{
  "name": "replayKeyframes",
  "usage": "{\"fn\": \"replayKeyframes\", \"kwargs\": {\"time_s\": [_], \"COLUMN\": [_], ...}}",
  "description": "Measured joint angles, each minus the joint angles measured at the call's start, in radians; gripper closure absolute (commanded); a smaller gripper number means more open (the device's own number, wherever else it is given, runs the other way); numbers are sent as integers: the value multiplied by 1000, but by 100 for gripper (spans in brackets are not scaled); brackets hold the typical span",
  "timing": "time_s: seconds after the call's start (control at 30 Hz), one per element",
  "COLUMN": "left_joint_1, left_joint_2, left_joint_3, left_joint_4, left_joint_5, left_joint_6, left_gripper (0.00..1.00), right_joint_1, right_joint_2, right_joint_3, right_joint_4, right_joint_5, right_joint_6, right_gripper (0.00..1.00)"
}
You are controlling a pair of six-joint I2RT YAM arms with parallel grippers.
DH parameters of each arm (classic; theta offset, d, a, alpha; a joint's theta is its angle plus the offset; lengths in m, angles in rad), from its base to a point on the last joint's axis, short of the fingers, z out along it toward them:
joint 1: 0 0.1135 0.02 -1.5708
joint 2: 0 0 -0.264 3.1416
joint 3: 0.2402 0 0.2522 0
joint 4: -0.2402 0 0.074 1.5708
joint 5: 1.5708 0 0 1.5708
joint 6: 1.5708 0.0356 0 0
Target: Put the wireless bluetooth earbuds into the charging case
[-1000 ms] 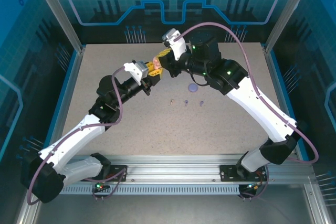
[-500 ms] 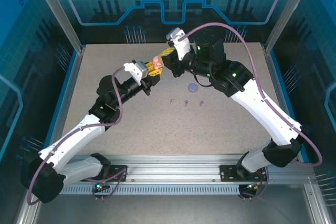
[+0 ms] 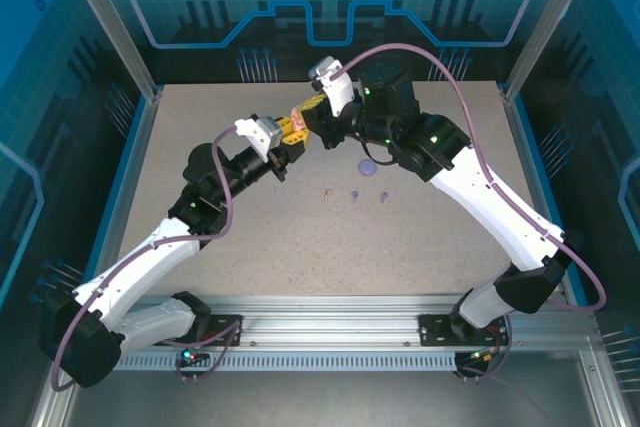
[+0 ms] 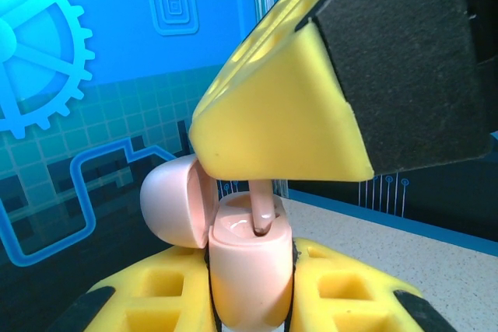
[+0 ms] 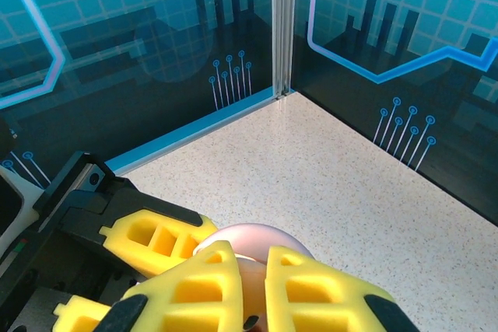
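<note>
We see the left gripper held above the far middle of the table, its yellow fingers clamped on the pink charging case, whose lid is tipped open to the left. The right gripper meets it from the far right, fingers pinched on a pink earbud whose stem stands in the case's socket. Three loose earbuds lie in a row on the table nearer us, with a purple disc just beyond them.
</note>
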Motion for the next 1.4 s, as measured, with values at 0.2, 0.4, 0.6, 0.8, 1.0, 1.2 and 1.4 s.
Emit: {"fn": "replayKeyframes", "kwargs": {"time_s": [0.2, 0.4, 0.6, 0.8, 1.0, 1.2, 1.4], "left_joint_1": [0, 0, 0, 0, 0, 0, 0], "left_joint_2": [-1, -1, -1, -1, -1, -1, -1], "left_joint_3": [0, 0, 0, 0, 0, 1, 11], "left_joint_4": [-1, -7, -21, -21, -21, -21, -21], "left_joint_5": [0, 0, 0, 0, -3, -3, -4], "left_joint_6": [15, 18, 18, 18, 18, 18, 18], "left_gripper": [100, 100, 100, 100, 100, 100, 100], "right_joint_1": [-2, -3, -3, -3, 0, -2, -44], "right_joint_2": [1, 4, 13, 26, 35, 34, 10], "right_joint_3": [-1, -1, 8, 32, 66, 117, 124], "right_joint_4": [0, -10, -35, -57, -68, -60, -44], "right_joint_5": [-21, -40, -50, -62, -62, -39, 11], "right_joint_6": [-1, -19, -42, -53, -34, 5, 94], "right_gripper": [89, 89, 86, 70, 50, 34, 30]}}
